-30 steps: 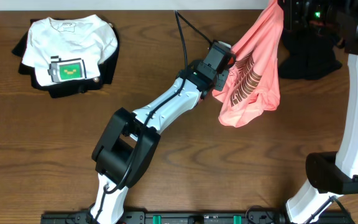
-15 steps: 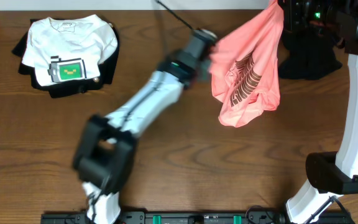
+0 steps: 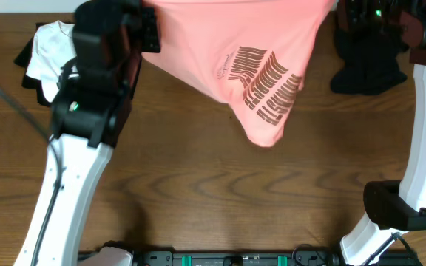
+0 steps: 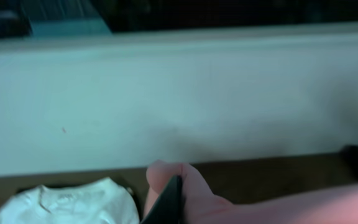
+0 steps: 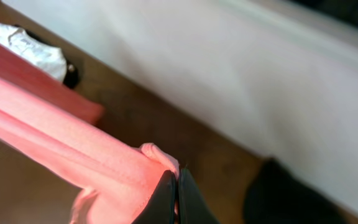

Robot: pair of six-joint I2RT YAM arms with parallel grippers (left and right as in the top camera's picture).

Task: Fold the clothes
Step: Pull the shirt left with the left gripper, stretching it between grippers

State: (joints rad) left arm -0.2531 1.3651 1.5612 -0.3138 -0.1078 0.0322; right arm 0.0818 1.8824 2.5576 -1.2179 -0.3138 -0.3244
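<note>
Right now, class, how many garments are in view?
4: the salmon-pink T-shirt stretched out in the air; a white T-shirt far left, lying on a black garment; a second black garment far right. More may lie hidden underneath.

A dark brown wooden bench (image 3: 198, 192) with pronounced grain is recorded across the overhead view. A black rail (image 3: 272, 258) with green fittings is mounted along its near edge. A plain white wall (image 4: 179, 99) is noted directly behind the far edge, with a dark, indistinct area above it. Lighting is even, and only soft shadows are cast on the wood.
</note>
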